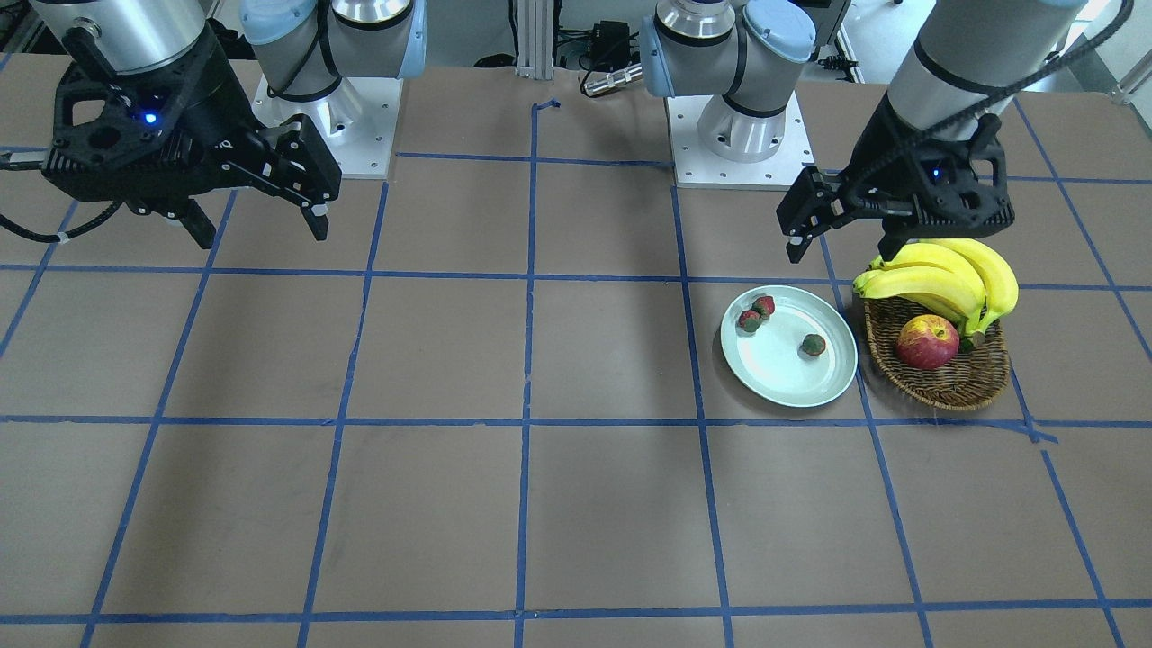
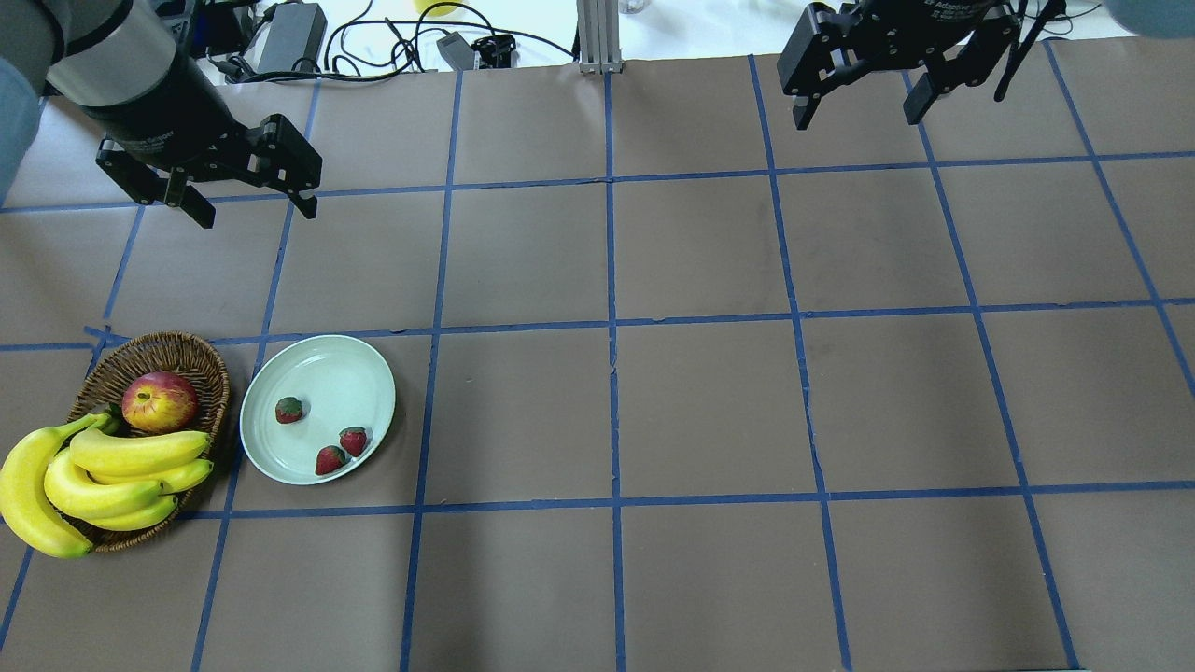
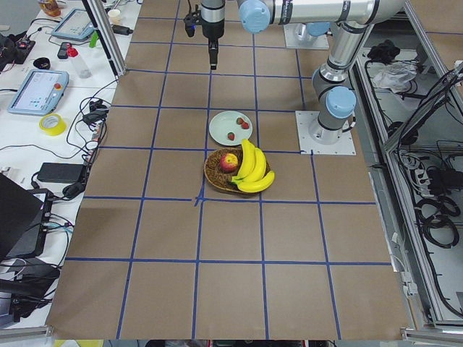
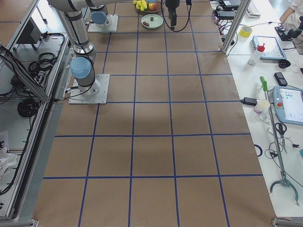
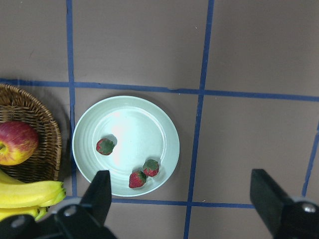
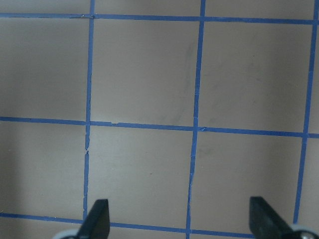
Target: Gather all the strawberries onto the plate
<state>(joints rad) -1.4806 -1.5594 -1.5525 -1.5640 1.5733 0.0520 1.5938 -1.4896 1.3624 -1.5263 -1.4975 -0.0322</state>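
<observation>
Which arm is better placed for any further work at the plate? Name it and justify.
Left. The left gripper, open, hovers over the half of the table with the plate; the right gripper hangs far across. All three strawberries already lie on the plate.

Three red strawberries (image 2: 289,410) lie on the mint-green plate (image 2: 327,378) — two together, one apart.
</observation>
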